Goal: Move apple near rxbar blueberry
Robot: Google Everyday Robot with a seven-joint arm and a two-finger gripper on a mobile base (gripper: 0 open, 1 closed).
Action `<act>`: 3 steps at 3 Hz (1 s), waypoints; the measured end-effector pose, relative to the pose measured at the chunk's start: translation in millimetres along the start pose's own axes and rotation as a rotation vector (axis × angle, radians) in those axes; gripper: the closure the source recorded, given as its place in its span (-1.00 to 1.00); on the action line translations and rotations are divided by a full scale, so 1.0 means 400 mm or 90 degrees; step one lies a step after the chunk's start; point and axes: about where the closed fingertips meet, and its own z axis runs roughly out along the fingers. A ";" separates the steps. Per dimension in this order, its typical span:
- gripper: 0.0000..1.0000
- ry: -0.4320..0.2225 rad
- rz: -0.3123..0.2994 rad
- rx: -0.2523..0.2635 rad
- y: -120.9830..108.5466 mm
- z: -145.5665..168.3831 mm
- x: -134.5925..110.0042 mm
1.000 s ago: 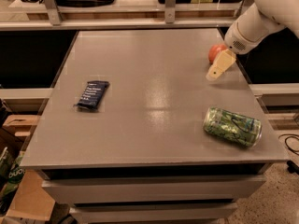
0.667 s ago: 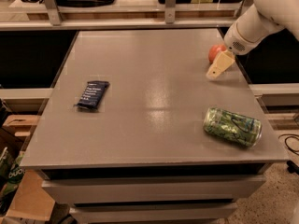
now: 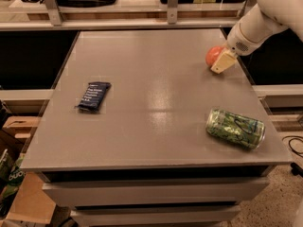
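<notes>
The apple point(image 3: 212, 55), small, round and red-orange, sits on the grey table point(image 3: 156, 93) near its far right edge. My gripper point(image 3: 222, 61) comes in from the upper right on a white arm. Its cream-coloured tip is right against the apple's right side and hides part of it. The rxbar blueberry point(image 3: 93, 96), a flat dark navy wrapper with white lettering, lies on the left side of the table, far from the apple and the gripper.
A green drink can point(image 3: 235, 128) lies on its side near the table's front right corner. Shelving with metal posts point(image 3: 171, 4) runs behind the table. Cardboard and bags point(image 3: 19, 193) sit on the floor at the lower left.
The gripper tip has drawn a little farther back along the apple. The apple now shows slightly more to the left. The bar and the can have not moved.
</notes>
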 end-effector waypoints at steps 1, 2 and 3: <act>0.74 -0.008 -0.010 0.003 0.000 -0.013 -0.010; 1.00 -0.037 -0.032 0.010 0.006 -0.047 -0.042; 1.00 -0.085 -0.074 0.001 0.038 -0.085 -0.100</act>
